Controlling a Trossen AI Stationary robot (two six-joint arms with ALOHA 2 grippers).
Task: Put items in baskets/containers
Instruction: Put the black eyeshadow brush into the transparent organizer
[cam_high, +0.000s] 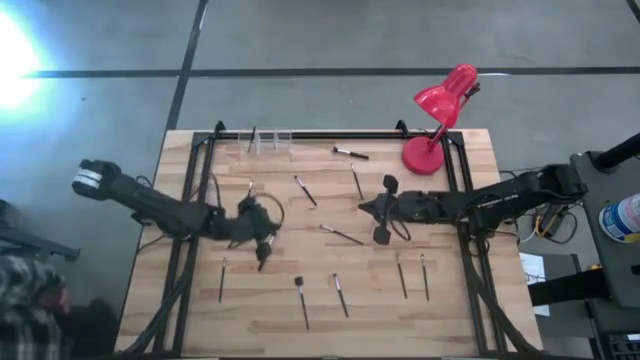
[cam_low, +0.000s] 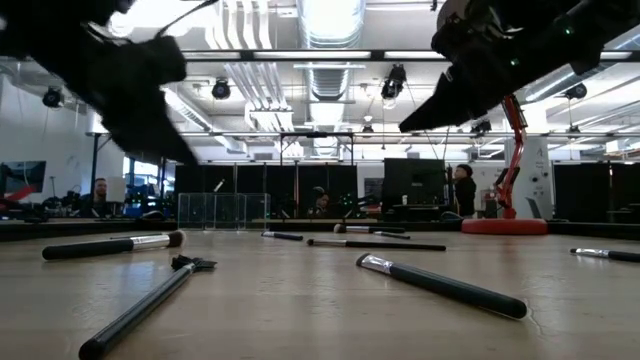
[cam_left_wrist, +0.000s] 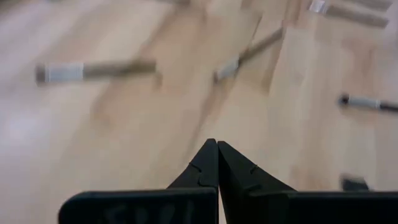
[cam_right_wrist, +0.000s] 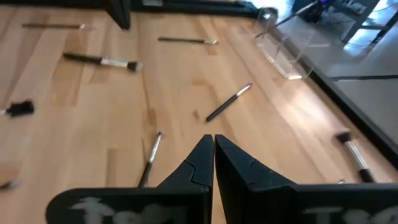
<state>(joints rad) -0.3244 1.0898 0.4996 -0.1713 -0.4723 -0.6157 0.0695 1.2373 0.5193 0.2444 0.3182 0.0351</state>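
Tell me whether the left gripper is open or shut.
Shut and empty. In its wrist view the left gripper's two dark fingers meet at the tips with nothing between them, above the wooden table.

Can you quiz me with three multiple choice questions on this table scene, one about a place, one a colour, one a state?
1. Where on the table does the clear organiser stand?
A. At the far edge, left of the lamp
B. At the near edge by the left arm
C. In the middle between the grippers

2. What colour is the lamp?
A. Blue
B. Red
C. White

3. How are the left gripper and right gripper?
A. Both shut and empty
B. Both wide open
C. Each clamped on a brush

Answers: 1 A, the high view shows it by the far rail, left of the lamp. 2 B, shade and base are red. 3 A, each wrist view shows the fingertips pressed together with nothing between, and the brushes lie loose on the wood.
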